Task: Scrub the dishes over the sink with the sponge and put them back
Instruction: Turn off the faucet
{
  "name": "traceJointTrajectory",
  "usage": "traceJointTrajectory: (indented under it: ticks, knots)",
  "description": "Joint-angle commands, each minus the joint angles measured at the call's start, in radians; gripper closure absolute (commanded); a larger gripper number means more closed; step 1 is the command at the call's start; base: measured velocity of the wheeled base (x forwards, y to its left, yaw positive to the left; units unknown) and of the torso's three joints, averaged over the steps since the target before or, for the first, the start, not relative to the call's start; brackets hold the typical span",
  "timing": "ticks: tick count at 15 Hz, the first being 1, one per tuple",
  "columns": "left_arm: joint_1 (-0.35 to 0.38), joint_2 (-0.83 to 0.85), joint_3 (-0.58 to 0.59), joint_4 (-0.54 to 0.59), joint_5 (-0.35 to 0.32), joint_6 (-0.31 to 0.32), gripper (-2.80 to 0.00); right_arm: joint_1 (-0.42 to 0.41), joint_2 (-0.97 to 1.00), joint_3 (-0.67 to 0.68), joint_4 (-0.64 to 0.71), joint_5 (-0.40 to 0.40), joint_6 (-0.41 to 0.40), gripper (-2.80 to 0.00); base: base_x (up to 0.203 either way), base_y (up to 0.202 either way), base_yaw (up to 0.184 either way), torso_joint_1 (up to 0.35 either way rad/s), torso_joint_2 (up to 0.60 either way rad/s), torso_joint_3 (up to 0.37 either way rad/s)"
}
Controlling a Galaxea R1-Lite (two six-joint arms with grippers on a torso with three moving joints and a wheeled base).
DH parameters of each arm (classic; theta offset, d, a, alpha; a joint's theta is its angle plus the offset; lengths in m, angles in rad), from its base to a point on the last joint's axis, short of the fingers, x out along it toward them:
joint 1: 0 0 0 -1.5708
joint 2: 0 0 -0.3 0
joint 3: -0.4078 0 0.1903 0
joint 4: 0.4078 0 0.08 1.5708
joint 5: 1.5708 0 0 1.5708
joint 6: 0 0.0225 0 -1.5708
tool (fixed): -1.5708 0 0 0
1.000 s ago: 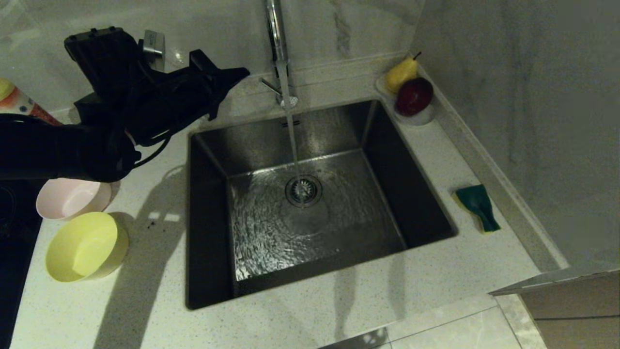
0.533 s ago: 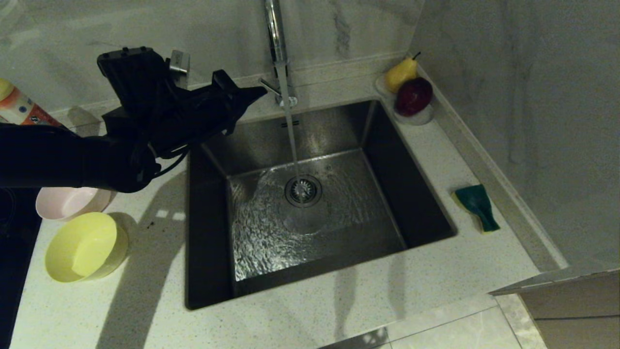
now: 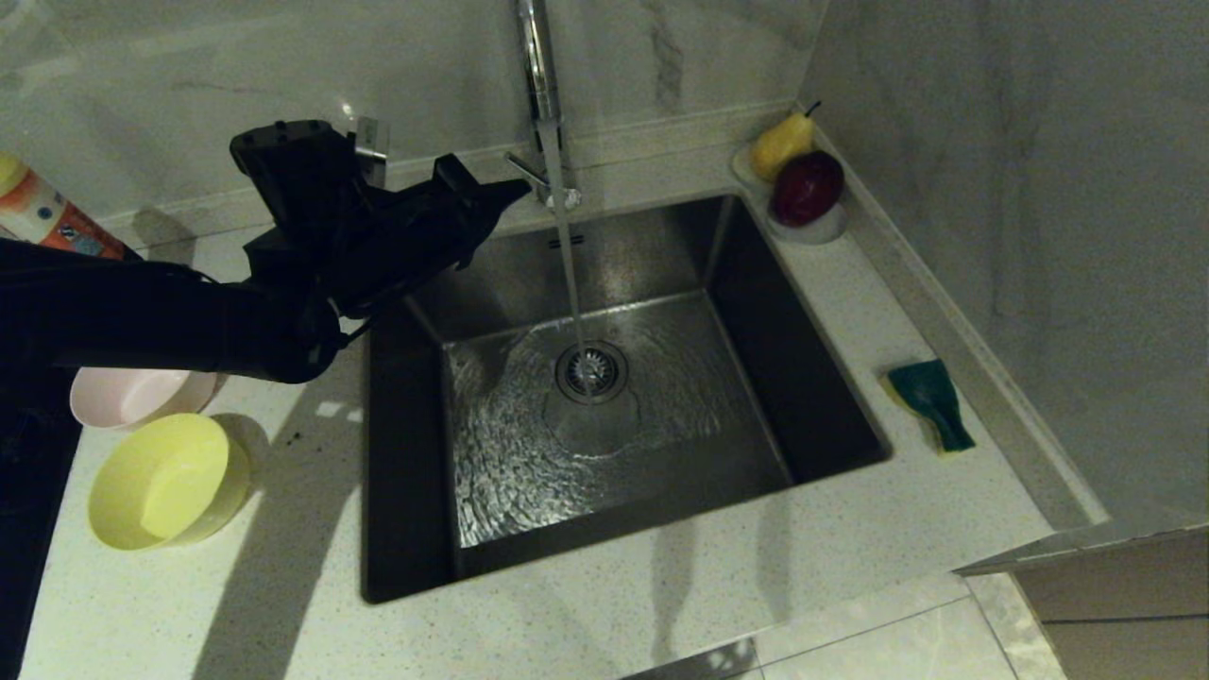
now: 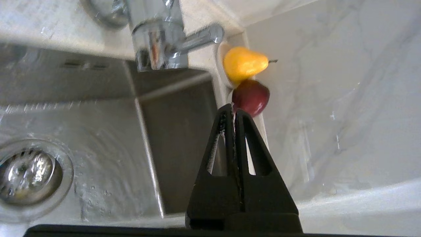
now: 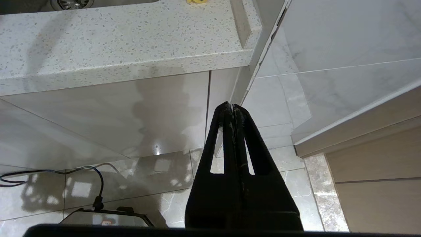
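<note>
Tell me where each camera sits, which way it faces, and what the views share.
Head: high, looking down on the sink, sponge, yellow bowl and pink bowl; left arm and left end effector show.
Left wrist: behind the shut left end effector, facing tap, pear and apple.
Right wrist: low, behind the shut right end effector, facing the counter edge and floor.
Head and left wrist share tap, drain, fruit.

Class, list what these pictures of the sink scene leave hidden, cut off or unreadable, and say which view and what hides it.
- Blue bowl: in no view.
- Pink bowl: head view, far part behind the left arm.
- Bottle: head view, cut by the edge, label unreadable.
- Tap: head view, top cut off.
- Sponge: head view, foam mostly hidden under its green face; right wrist view, cut by the top edge.
</note>
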Motion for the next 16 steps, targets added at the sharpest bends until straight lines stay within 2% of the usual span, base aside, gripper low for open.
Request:
traceJointTrajectory:
  ticks: [1,10,16]
  knots:
    - [0.000,0.051,-0.045,-0.011,-0.003,-0.006,0.00,0.000,0.002,0.000,0.000,0.000,0.000,0.00,0.000,0.000,0.000,0.000,0.00,0.000]
    - [0.005,0.193,-0.255,-0.024,0.074,-0.013,0.00,0.000,0.002,0.000,0.000,0.000,0.000,0.00,0.000,0.000,0.000,0.000,0.00,0.000]
    - [0.017,0.236,-0.358,-0.029,0.092,-0.055,0.00,0.000,0.002,0.000,0.000,0.000,0.000,0.00,0.000,0.000,0.000,0.000,0.00,0.000]
